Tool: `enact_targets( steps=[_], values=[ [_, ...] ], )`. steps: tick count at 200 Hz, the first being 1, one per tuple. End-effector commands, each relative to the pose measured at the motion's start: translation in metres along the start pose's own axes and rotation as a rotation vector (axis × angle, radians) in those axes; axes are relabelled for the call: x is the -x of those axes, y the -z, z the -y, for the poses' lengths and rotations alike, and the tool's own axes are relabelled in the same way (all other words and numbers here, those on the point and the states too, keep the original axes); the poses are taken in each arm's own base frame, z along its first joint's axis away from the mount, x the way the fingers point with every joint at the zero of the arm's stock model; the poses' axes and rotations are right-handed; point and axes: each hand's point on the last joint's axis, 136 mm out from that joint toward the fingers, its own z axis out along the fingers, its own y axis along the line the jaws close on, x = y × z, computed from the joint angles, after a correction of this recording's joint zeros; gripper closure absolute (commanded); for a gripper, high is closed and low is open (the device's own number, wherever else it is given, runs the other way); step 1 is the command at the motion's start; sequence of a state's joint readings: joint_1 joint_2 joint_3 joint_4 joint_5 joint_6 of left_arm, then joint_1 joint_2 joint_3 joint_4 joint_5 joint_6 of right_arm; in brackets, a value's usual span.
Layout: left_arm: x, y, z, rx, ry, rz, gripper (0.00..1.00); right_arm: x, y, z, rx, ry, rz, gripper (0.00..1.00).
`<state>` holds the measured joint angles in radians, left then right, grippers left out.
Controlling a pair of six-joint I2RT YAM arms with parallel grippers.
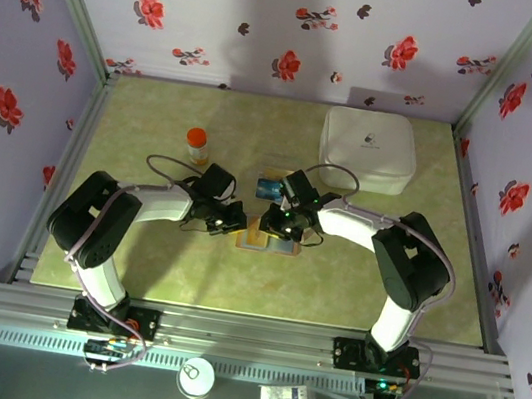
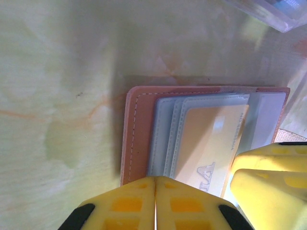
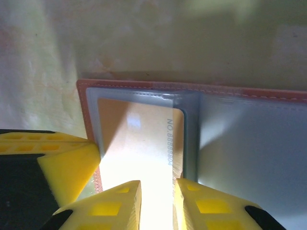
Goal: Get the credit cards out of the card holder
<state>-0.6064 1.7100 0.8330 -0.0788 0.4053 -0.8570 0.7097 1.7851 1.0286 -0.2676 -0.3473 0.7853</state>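
we find card holder (image 1: 267, 234) open on desk (image 1: 133, 270). left gripper (image 2: 156, 178) jaws together at its rim; right gripper (image 3: 157, 184) jaws slightly apart over yellow-orange card (image 3: 139, 139) (long axis straight ahead of them).

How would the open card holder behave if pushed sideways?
The card holder lies flat on the smooth table, so it probably slides, not tips. Thin and likely light, it may follow a pulled card.

1. Your table (image 1: 136, 250) is pale green and marbled.
2. The card holder (image 2: 136, 139) lies open near its centre.
3. From it, a blue credit card (image 1: 270, 188) lies at 12 o'clock.
4. An orange bottle (image 1: 197, 144) stands at 10 o'clock and a white box (image 1: 368, 150) at 1 o'clock.
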Motion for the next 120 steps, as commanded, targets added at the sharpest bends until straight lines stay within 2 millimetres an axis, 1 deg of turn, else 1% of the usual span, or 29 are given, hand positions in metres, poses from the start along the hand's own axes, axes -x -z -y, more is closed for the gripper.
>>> enact_targets(
  steps=[1,38,53,83,120],
  values=[
    [-0.003,-0.002,-0.013,0.034,0.001,-0.019,0.93,0.002,0.002,0.002,-0.044,0.023,0.005,0.74],
    [-0.003,-0.002,-0.012,0.031,0.001,-0.019,0.93,0.004,0.008,0.005,-0.069,0.031,0.025,0.74],
    [-0.002,0.001,-0.009,0.025,-0.002,-0.013,0.93,0.005,0.012,0.001,-0.059,0.037,0.036,0.74],
    [0.003,0.012,0.003,-0.004,-0.016,0.015,0.91,0.006,0.017,-0.007,-0.020,0.041,0.047,0.74],
    [0.002,0.017,0.013,-0.034,-0.022,0.021,0.91,0.005,0.014,-0.018,0.047,0.030,0.034,0.75]
  ],
)
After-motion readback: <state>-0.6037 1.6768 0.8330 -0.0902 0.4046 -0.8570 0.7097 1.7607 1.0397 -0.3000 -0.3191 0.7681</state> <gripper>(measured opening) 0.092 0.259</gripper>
